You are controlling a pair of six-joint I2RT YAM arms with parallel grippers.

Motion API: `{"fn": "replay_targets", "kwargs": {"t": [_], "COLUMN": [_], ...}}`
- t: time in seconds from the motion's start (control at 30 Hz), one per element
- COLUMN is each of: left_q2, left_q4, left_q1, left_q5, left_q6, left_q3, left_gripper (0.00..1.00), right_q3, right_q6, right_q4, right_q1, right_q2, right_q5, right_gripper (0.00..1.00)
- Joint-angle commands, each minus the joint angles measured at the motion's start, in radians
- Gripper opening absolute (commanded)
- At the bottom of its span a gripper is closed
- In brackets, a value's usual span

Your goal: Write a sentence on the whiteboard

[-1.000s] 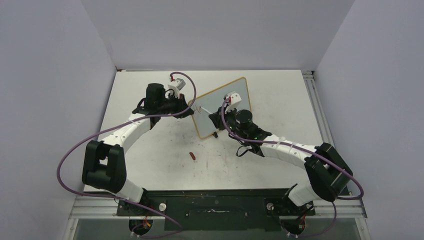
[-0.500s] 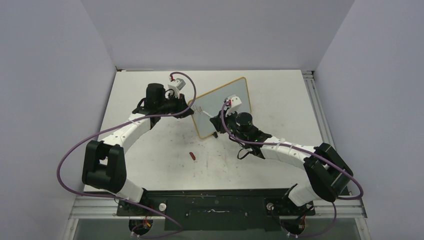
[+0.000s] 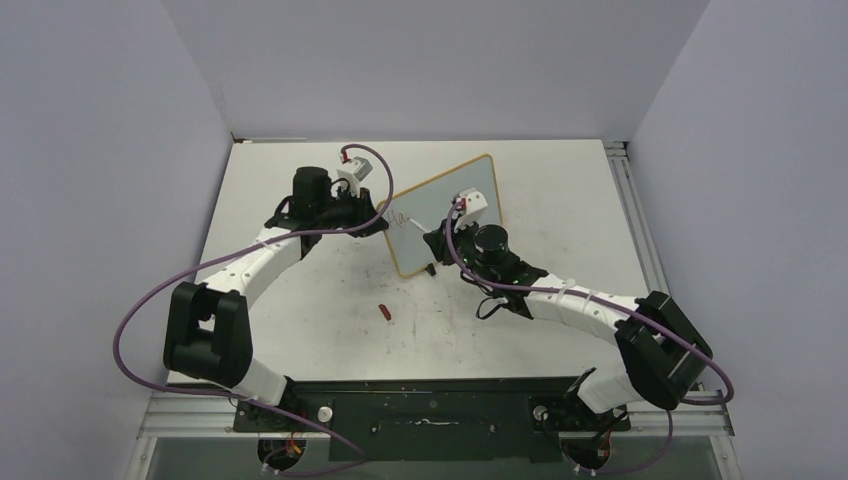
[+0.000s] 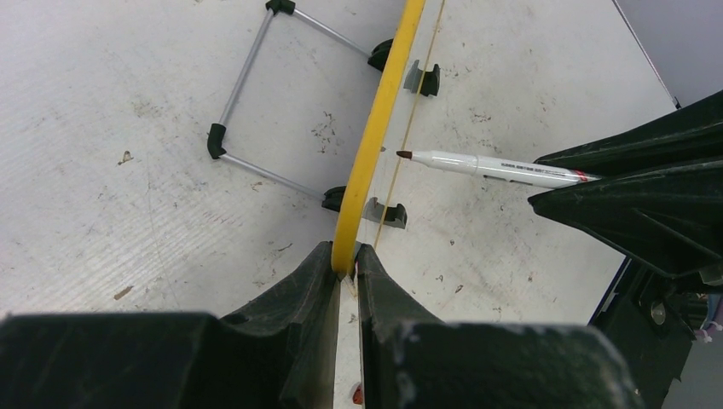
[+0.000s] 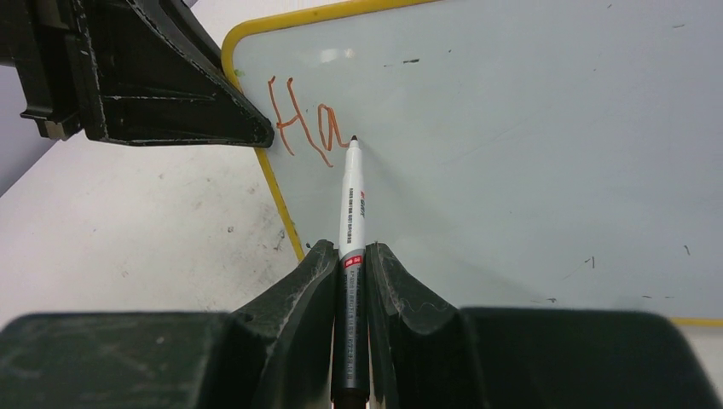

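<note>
**Standing at 2 red letters, with the marker tip just off the board**

The sentence [image 5: 303,123] so far reads "Ha", in red, near the upper left corner of the whiteboard [image 5: 511,128], straight ahead of the right fingers and a little to their left. The board stands tilted up on the table [image 3: 330,330], its glossy face toward the right arm.

A white-barrelled marker [image 5: 351,204] runs forward from between the right fingers, and its dark tip hovers just off the board by the tail of the "a". The right gripper [image 5: 345,251] is clamped narrow on the marker's red-banded rear end, 1 finger on each side.

The left gripper [image 4: 344,256] pinches the board's yellow frame [image 4: 375,145] edge-on, both fingers pressed against it, beside the written letters. Beyond those fingers, behind the board, a thin wire stand [image 4: 245,68] with black corner pieces lies on the tabletop.

A small red piece [image 3: 385,311] lies alone on the table, nearer the arm bases than either gripper.
</note>
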Motion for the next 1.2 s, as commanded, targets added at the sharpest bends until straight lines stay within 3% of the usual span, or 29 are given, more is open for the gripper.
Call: {"fn": "replay_targets", "kwargs": {"t": [0.0,1.17], "left_q2": [-0.021,-0.031], "left_q4": [-0.041,-0.041], "left_q1": [-0.015,-0.015], "left_q5": [-0.001,-0.001], "left_q6": [0.018,0.019], "left_q3": [0.03,0.026], "left_gripper": [0.0,0.0], "right_q3": [0.017,0.06], "right_q6": [-0.012,-0.022], "right_q4": [0.023,0.02], "right_q1": [0.004,0.007], "right_q2": [-0.078,0.014], "right_q5": [0.011,0.027], "right_gripper": [0.05,0.05]}}
